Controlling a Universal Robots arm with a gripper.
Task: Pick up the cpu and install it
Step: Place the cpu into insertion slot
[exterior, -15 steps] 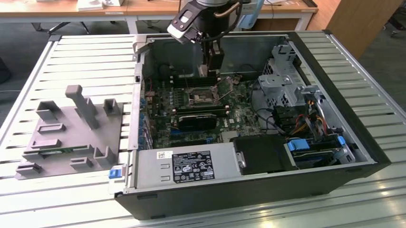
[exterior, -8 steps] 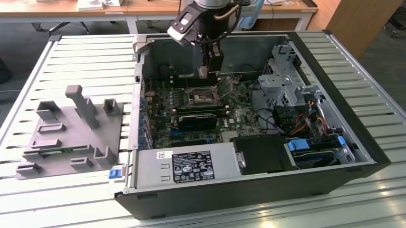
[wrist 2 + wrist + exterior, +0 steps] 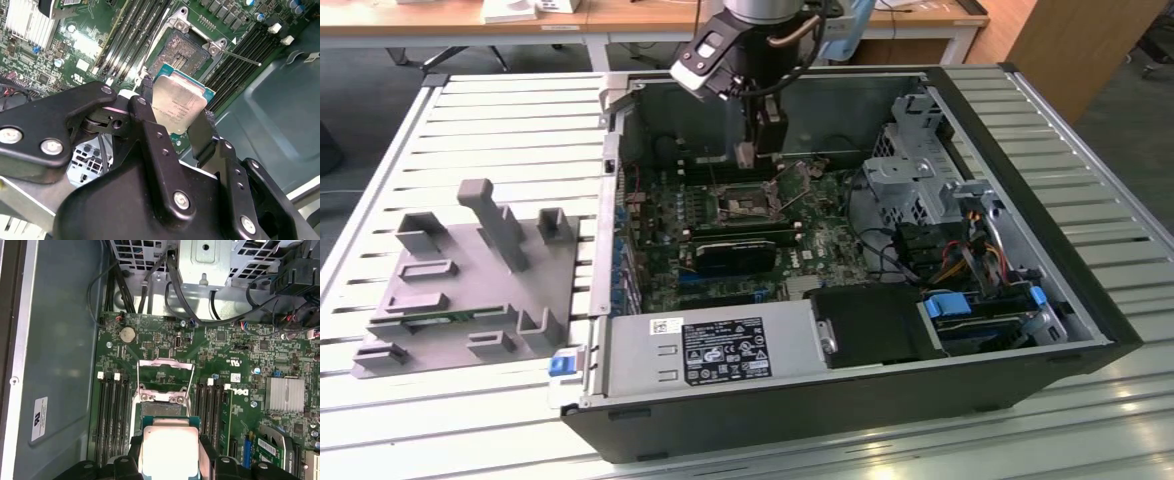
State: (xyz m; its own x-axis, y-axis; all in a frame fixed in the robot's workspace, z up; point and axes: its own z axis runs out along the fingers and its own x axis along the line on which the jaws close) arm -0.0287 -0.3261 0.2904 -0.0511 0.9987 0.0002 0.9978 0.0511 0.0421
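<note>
The step in hand is the carrying of the cpu [image 3: 177,107] to its place: the picking is done, the installing not yet. The tool [image 3: 176,114] is clamped on the cpu, with black fingers [image 3: 202,135] on two opposite edges and the shiny metal top facing the second wrist view. In the exterior view the tool [image 3: 761,150] hangs inside the open computer case [image 3: 1047,190], a little toward 12 o'clock from the socket [image 3: 744,205]. The grey fixture [image 3: 467,280] lies on the bench [image 3: 494,120] at 9 o'clock from the case. The chip is in the air near the socket but apart from it (the socket's frame stands open, so the seat is bare). In my judgement, the seating calls for the chip to be level, square with the socket and exactly over it, and for a gentle descent.
</note>
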